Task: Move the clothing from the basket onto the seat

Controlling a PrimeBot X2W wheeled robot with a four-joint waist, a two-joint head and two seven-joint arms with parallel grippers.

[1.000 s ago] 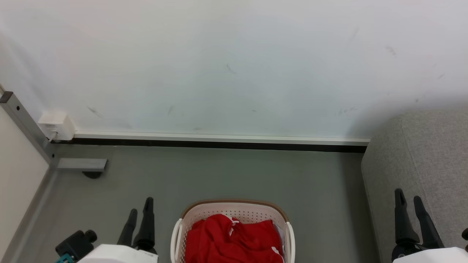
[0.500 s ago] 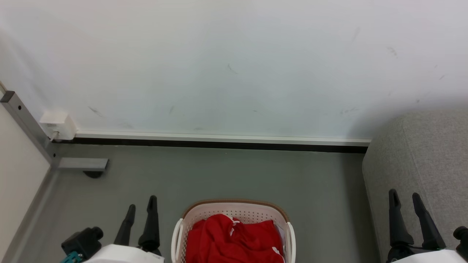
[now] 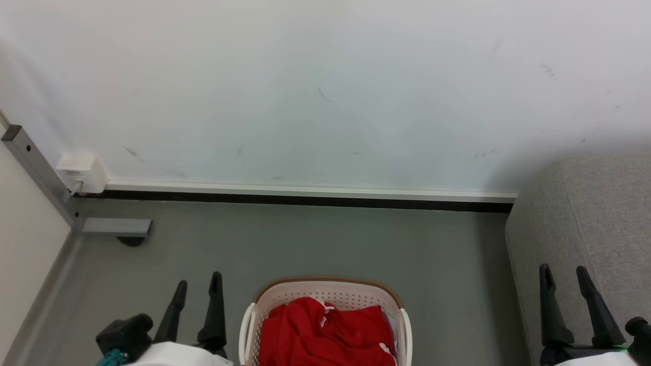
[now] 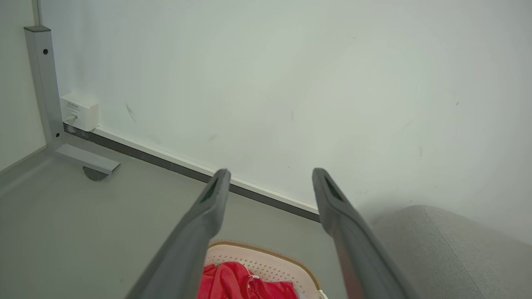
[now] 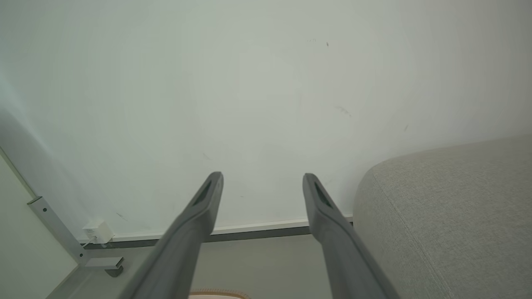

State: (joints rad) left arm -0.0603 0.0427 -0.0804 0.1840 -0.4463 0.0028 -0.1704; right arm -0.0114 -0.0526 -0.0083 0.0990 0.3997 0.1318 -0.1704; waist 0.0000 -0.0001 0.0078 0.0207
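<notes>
The white perforated basket (image 3: 325, 291) with its brown rim stands on the floor at the bottom centre of the head view. Crumpled red clothing (image 3: 325, 333) with white trim lies inside it, cut off by the frame edge. The left wrist view catches the basket (image 4: 270, 261) and the clothing (image 4: 232, 284) low down. The grey seat (image 3: 595, 218) rises at the right, with its rounded arm (image 5: 449, 216) in the right wrist view. My left gripper (image 3: 198, 284) stands open left of the basket. My right gripper (image 3: 563, 274) stands open in front of the seat. Both are empty.
A white wall with a dark baseboard (image 3: 305, 199) runs behind the basket. A grey metal post with a foot (image 3: 114, 227) and a white wall box (image 3: 81, 172) stand at the left. Bare grey floor (image 3: 315, 239) lies between the basket and the wall.
The left gripper and the right gripper have turned slightly, staying at about the same place. Both stayed open, and the basket and clothing have not moved.
</notes>
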